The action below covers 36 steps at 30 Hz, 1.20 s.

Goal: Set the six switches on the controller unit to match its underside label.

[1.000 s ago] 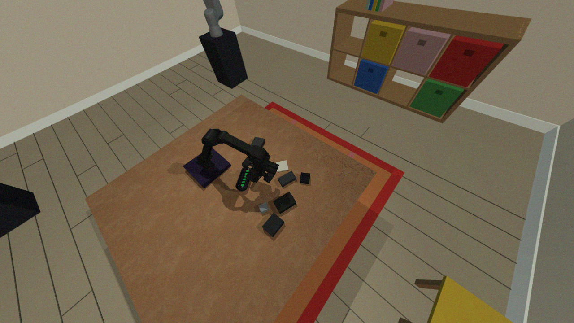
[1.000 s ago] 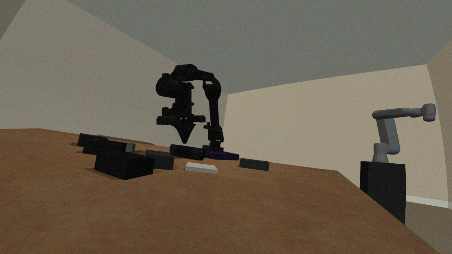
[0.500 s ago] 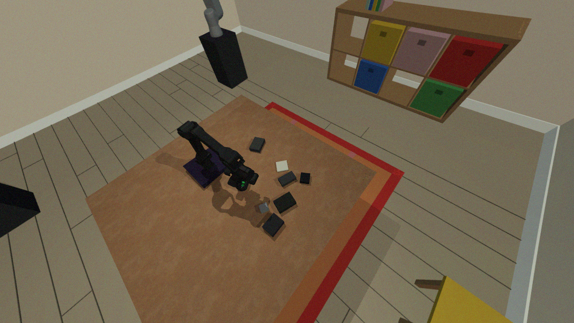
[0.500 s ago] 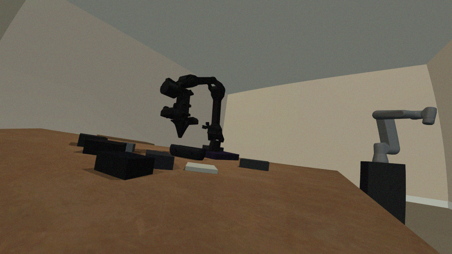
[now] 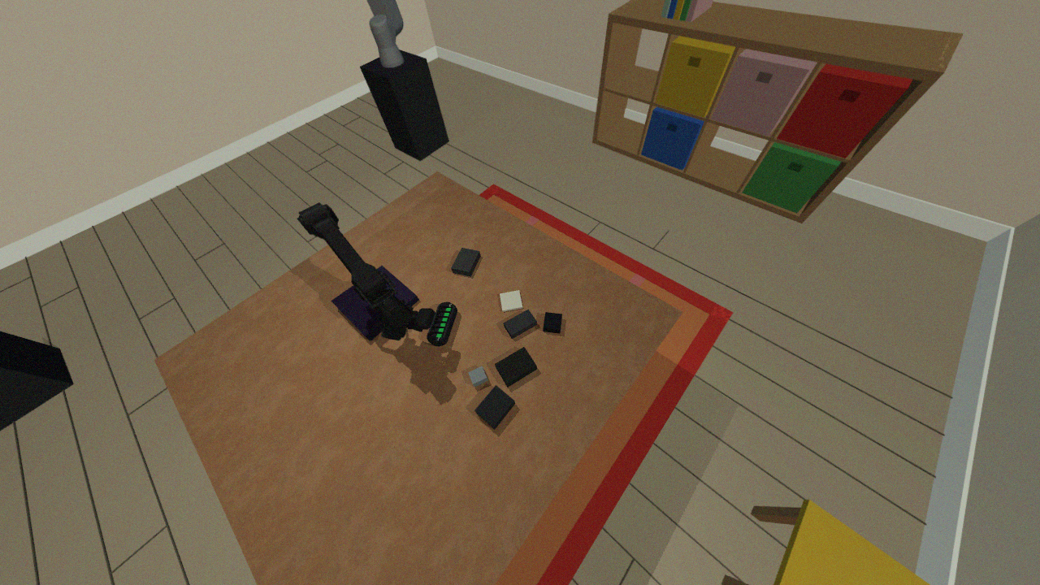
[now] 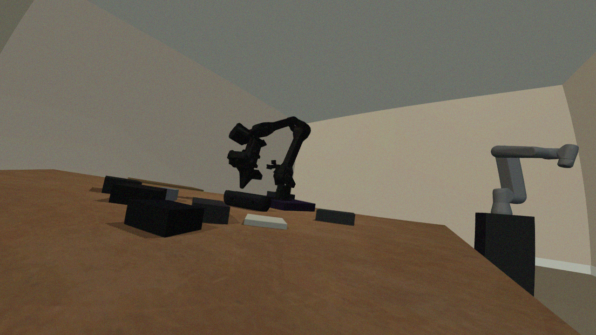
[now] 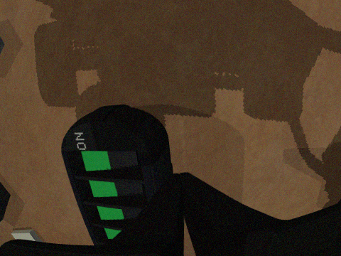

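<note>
The dark controller unit [image 5: 442,322] [image 6: 246,200] [image 7: 124,133] sits on its base on the bench [image 5: 319,436] [image 6: 291,283], switches up, close in front of the arm's base. The wrist view shows the "ON" mark at one end and several switches with green ends on the mark's side and dark ends opposite. Their tilt is hard to read; the rest hide behind the fingers. The label underneath is hidden. My gripper [image 6: 243,186] [image 7: 179,182] is shut and empty. Its tips hang above the unit, over its dark-end side in the wrist view, apart from it in the exterior view.
A white plate [image 5: 511,300] [image 6: 265,222], a dark block [image 5: 520,323] [image 6: 211,211], a small black block [image 5: 552,322], two larger black blocks [image 5: 515,366] [image 5: 495,407] and a grey cube [image 5: 478,377] lie beyond the unit. Another dark block [image 5: 465,262] [image 6: 335,217] lies apart.
</note>
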Motion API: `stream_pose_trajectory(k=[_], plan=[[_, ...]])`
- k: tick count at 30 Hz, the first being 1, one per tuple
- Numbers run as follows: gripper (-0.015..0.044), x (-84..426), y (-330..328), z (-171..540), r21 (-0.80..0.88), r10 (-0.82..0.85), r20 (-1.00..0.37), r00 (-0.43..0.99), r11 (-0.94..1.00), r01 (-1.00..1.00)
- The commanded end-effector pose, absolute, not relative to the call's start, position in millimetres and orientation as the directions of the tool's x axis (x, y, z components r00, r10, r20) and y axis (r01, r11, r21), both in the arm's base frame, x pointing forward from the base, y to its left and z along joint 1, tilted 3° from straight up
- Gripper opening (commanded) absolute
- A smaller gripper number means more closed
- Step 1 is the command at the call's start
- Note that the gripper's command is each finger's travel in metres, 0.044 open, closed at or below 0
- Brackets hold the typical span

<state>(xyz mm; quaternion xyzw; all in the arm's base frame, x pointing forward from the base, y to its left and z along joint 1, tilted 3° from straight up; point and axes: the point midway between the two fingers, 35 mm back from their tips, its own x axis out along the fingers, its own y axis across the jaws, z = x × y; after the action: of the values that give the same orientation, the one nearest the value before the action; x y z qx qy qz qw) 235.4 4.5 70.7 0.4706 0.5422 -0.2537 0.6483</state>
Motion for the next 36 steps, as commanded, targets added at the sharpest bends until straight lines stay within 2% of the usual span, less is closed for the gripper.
stream_pose_trajectory(k=[1, 9, 21, 36], plan=[[0.0000, 231.7, 2.3, 67.3, 0.362, 0.183, -0.932, 0.313, 0.446, 0.819], [0.0000, 233.2, 3.3, 68.6, 0.352, 0.180, -0.936, 0.303, 0.442, 0.825], [0.0000, 262.3, 87.7, 99.8, 0.086, 0.056, -0.996, 0.068, 0.478, 0.874], [0.0000, 264.3, 90.2, 84.8, 0.083, 0.054, -0.996, 0.065, 0.479, 0.874]])
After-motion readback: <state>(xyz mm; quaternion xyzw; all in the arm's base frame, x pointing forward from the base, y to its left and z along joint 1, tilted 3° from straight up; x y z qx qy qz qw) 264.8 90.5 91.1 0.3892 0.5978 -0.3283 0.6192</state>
